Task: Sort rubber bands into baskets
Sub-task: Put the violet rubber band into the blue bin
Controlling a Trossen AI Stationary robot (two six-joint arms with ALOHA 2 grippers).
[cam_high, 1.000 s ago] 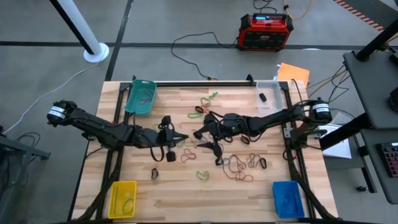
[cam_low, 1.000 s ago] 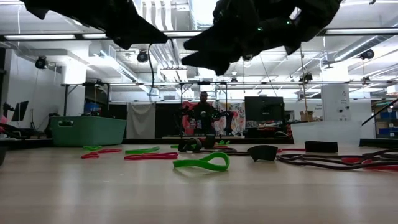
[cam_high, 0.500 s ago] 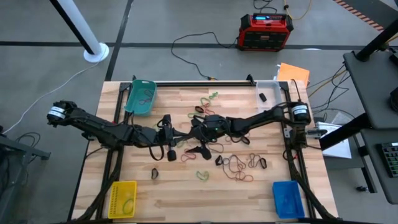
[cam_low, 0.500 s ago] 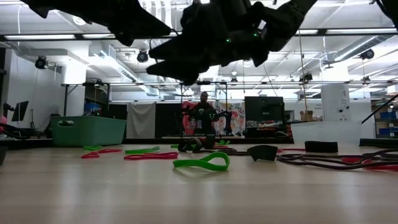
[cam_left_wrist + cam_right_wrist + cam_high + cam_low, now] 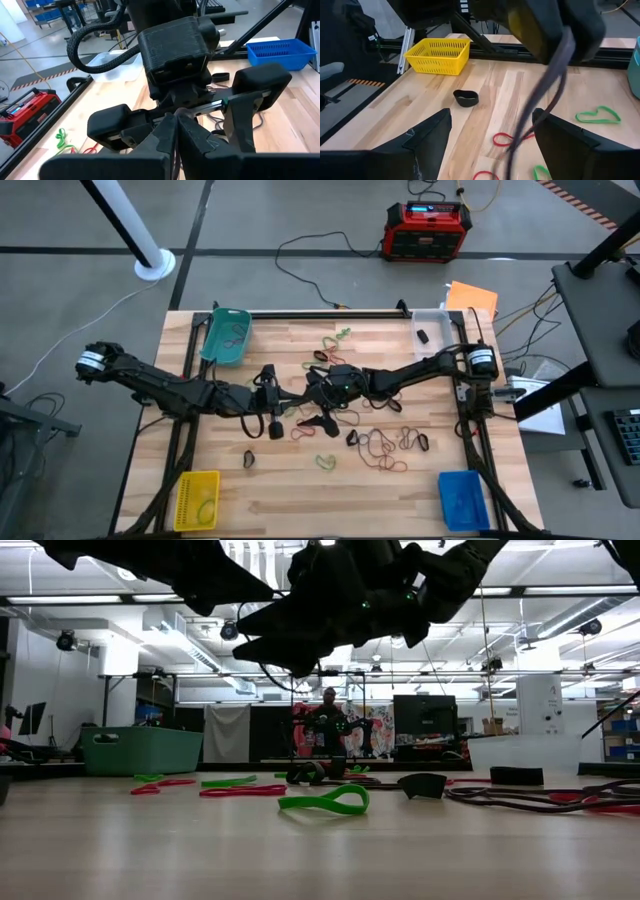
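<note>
Left gripper [image 5: 283, 402], pinching a dark band [image 5: 540, 105], is handing off mid-table; right gripper [image 5: 312, 401], fingers wide, prob. needs closing on it next.

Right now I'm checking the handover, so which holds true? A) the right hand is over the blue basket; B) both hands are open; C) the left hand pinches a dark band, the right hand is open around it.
C: the left hand is shut on a dark band, hanging between the right hand's spread fingers.

Grey concrete floor [image 5: 80, 290] with a red-and-black box [image 5: 428, 230] behind the table.
</note>
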